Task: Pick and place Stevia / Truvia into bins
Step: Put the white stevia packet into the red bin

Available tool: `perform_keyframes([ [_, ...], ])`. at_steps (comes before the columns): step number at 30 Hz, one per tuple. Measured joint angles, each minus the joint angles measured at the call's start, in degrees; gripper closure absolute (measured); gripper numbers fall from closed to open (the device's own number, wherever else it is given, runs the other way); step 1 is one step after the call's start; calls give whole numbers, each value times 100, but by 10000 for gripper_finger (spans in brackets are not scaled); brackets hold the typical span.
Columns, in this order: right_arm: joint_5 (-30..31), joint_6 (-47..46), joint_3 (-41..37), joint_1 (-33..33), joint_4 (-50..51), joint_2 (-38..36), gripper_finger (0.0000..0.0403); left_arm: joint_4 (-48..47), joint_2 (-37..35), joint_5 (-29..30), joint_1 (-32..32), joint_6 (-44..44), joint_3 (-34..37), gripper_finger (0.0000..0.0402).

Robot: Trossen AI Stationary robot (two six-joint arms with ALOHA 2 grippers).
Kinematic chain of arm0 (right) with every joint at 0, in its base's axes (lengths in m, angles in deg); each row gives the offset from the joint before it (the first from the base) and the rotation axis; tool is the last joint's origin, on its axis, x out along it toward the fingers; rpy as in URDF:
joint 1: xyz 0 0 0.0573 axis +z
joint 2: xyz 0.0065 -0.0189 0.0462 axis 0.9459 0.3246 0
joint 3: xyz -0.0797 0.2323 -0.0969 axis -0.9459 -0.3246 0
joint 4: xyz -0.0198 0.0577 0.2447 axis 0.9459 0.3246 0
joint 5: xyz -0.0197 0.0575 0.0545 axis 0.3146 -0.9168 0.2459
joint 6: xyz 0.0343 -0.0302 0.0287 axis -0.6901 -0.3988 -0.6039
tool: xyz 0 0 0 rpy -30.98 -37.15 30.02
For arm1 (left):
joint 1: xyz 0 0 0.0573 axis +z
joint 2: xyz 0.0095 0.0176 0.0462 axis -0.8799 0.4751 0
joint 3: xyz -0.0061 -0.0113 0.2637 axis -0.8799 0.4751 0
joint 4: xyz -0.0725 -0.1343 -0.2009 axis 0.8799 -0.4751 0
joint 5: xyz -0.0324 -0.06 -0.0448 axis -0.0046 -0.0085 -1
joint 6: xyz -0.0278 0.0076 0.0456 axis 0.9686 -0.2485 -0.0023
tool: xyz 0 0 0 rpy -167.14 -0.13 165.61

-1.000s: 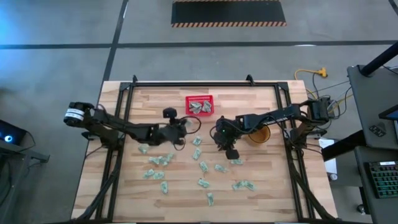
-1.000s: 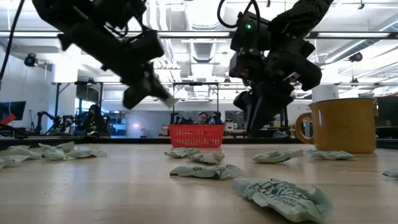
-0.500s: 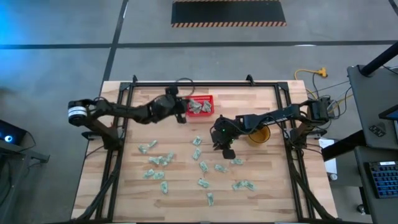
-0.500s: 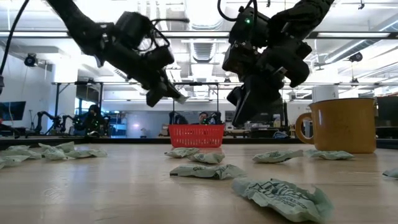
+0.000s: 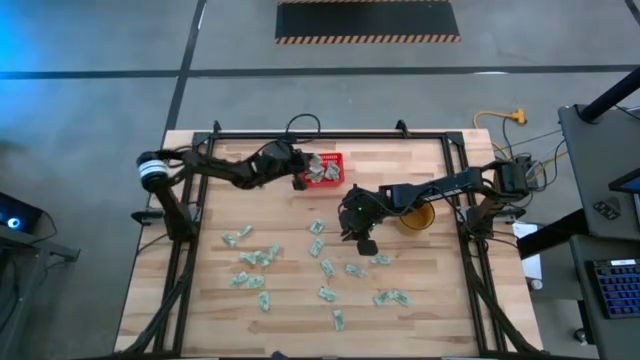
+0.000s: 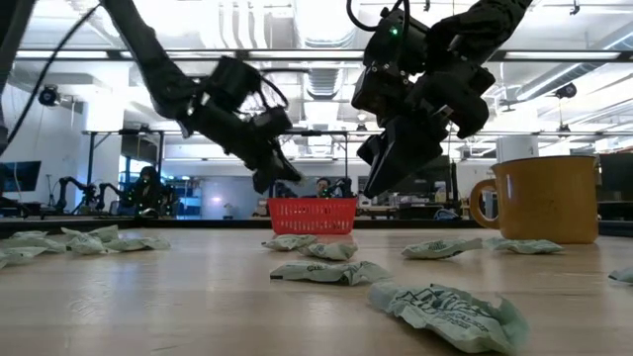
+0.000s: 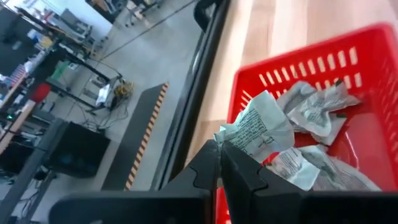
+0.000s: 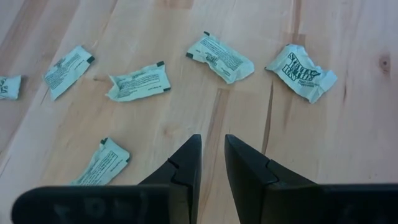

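The red basket [image 5: 335,157] stands near the table's far edge and has several crumpled sachets [image 7: 317,112] lying inside. My left gripper [image 5: 300,180] hovers at the basket's left side, above its rim [image 7: 280,68], shut on one pale green and white sachet [image 7: 255,127]. More sachets [image 5: 325,267] lie flat, scattered over the table's middle and near half. My right gripper [image 5: 366,245] hangs over them, right of centre, narrowly open and touching nothing; bare wood shows between its fingers [image 8: 189,158]. My left gripper pinches the sachet by one crumpled end [image 7: 229,140] between its two fingers. The sachet is lifted clear and sticks out beyond the fingertips, over the basket's left rim.
A yellow-brown mug [image 5: 417,215] stands on the table just right of my right arm; it shows large in the low view, mug [image 6: 544,198]. Black frame rails run along the table's left, right and far edges. Free wood lies between the scattered sachets.
My left gripper has travelled from the table's middle toward the far edge, up to the red basket's left side, carrying the sachet with it, shut throughout. My right gripper has stayed about where it was.
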Motion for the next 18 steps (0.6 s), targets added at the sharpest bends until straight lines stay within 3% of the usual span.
perform_keyframes([
  [6,0,-3,-4,0,0,0,339,-5,464,541,-4,-6,-290,401],
  [10,0,-9,-9,0,0,0,339,-55,505,574,-17,-1,-302,396],
  [18,0,-22,-43,0,2,0,337,-63,406,578,-91,11,-257,323],
])
